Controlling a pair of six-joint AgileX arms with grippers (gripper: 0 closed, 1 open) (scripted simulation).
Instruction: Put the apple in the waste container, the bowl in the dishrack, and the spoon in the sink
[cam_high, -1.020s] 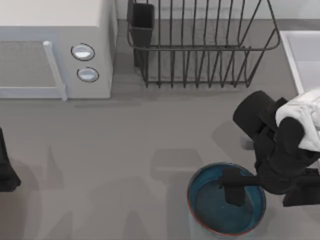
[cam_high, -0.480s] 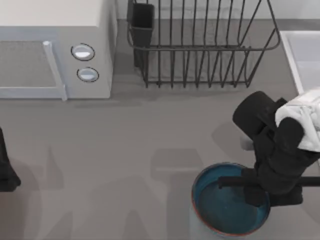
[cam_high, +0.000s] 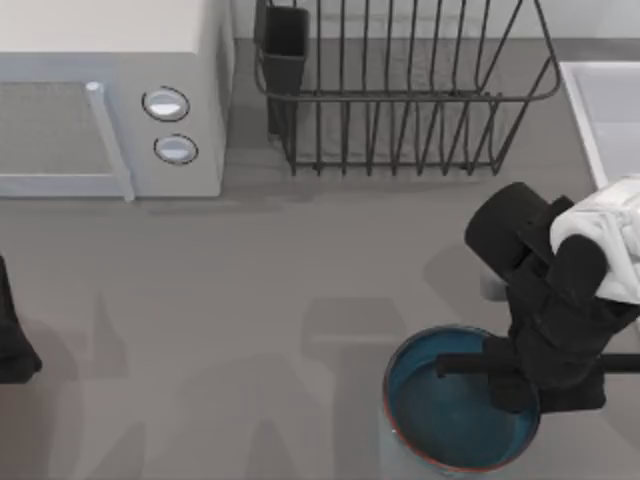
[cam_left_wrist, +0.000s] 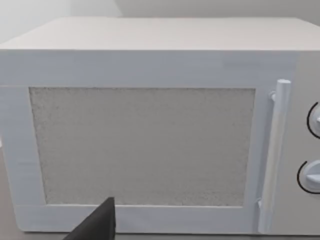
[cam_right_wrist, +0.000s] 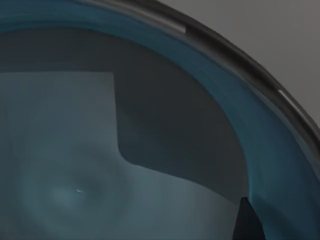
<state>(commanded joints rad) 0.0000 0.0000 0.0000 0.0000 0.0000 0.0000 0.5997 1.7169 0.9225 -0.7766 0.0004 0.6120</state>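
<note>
Top view: right gripper (cam_high: 512, 378) over right rim of glossy blue-teal round bowl (cam_high: 440, 420), near table front edge; finger opening cannot tell. Dark wire dishrack (cam_high: 400, 90) well behind. Left arm parked at left edge.
Right wrist view: bowl interior (cam_right_wrist: 100, 165) close.
Judgement: bowl-grasp step; next, secure rim, lift toward dishrack.

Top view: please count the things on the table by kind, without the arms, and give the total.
Microwave: 1
Dishrack: 1
Sink: 1
Bowl: 1
Total: 4
</note>
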